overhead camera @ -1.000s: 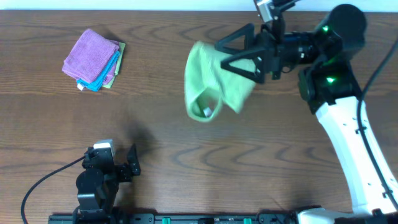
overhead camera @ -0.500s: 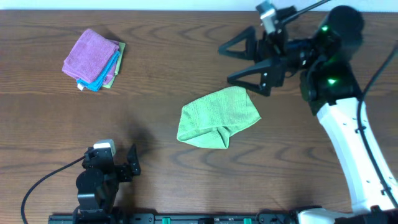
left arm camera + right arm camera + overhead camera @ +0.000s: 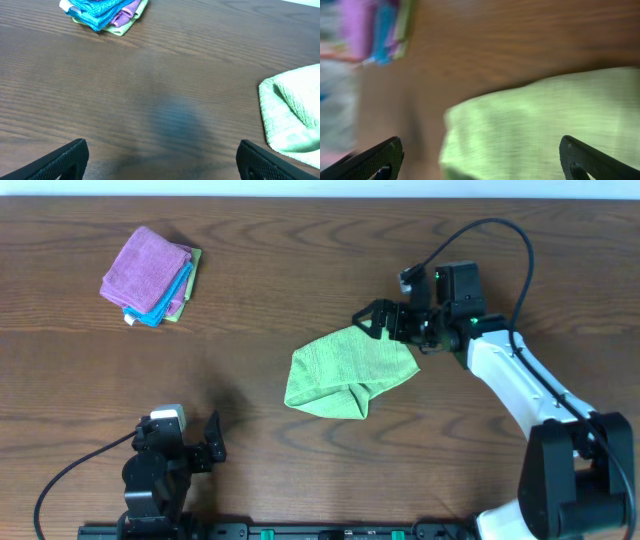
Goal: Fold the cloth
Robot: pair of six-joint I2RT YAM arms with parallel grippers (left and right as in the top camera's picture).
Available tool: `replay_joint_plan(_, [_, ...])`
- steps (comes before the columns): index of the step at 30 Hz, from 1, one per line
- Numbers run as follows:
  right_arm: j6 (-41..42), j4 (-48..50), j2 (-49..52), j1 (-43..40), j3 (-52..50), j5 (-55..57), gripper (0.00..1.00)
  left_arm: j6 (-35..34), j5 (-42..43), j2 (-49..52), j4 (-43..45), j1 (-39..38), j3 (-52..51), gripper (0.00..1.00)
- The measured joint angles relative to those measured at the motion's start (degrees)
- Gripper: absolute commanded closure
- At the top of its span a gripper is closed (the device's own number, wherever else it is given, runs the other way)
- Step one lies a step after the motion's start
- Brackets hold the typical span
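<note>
The light lime-green cloth [image 3: 345, 370] lies crumpled on the table's middle, its front edge doubled over. My right gripper [image 3: 386, 330] hovers open at the cloth's far right corner, with nothing between its fingers. In the blurred right wrist view the cloth [image 3: 545, 125] fills the space under the open right gripper [image 3: 482, 157]. At the table's near left edge my left gripper [image 3: 213, 442] rests open and empty. The left wrist view shows the left gripper [image 3: 162, 160] wide open over bare wood, with the cloth [image 3: 295, 115] off to its right.
A stack of folded cloths [image 3: 150, 263], purple on top with blue and green beneath, sits at the far left of the table [image 3: 250, 310]. The same stack of cloths [image 3: 105, 10] shows in the left wrist view, and again blurred [image 3: 375, 30] in the right wrist view.
A second ago the cloth hung at the right gripper, up in the air. It then dropped onto the table, and the right gripper has come down low to its far right corner. The left arm has not moved.
</note>
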Motion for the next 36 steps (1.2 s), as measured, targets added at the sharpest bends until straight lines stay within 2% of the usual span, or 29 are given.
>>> replay_joint_plan(4, [-1.2, -7.1, -1.7, -0.2, 3.9, 8.9, 0.01, 0.0, 0.0, 0.0, 0.0, 0.0, 0.0, 0.04])
replay_joint_plan(8, [-3.7, -19.8, -6.8, -0.3, 12.1, 15.6, 0.01, 0.0, 0.0, 0.0, 0.0, 0.0, 0.0, 0.05])
replay_joint_plan(11, [-5.6, -27.0, -13.2, -0.1, 17.0, 16.5, 0.01, 0.0, 0.0, 0.0, 0.0, 0.0, 0.0, 0.05])
replay_joint_plan(17, [-8.3, -31.6, -26.1, 0.2, 18.8, 15.6, 0.01, 0.0, 0.0, 0.0, 0.0, 0.0, 0.0, 0.05])
replay_joint_plan(20, [-10.4, -37.0, -29.0, 0.2, 18.9, 15.5, 0.01, 0.0, 0.0, 0.0, 0.0, 0.0, 0.0, 0.05])
replay_joint_plan(22, [-11.4, -40.1, -29.2, 0.2, 17.9, 15.9, 0.05, 0.0, 0.0, 0.0, 0.0, 0.0, 0.0, 0.05])
replay_joint_plan(27, [-11.7, -36.6, -27.7, 0.2, 7.6, 16.9, 0.16, 0.0, 0.0, 0.0, 0.0, 0.0, 0.0, 0.05])
replay_joint_plan(29, [-11.1, -34.0, -26.4, 0.2, 3.3, 17.0, 0.24, 0.0, 0.0, 0.0, 0.0, 0.0, 0.0, 0.05])
replay_joint_plan(32, [-9.5, -28.1, -24.3, 0.2, -3.2, 17.0, 0.22, 0.0, 0.0, 0.0, 0.0, 0.0, 0.0, 0.05])
replay_joint_plan(36, [-7.6, -19.3, -21.6, 0.2, -7.9, 17.0, 0.25, 0.0, 0.0, 0.0, 0.0, 0.0, 0.0, 0.05])
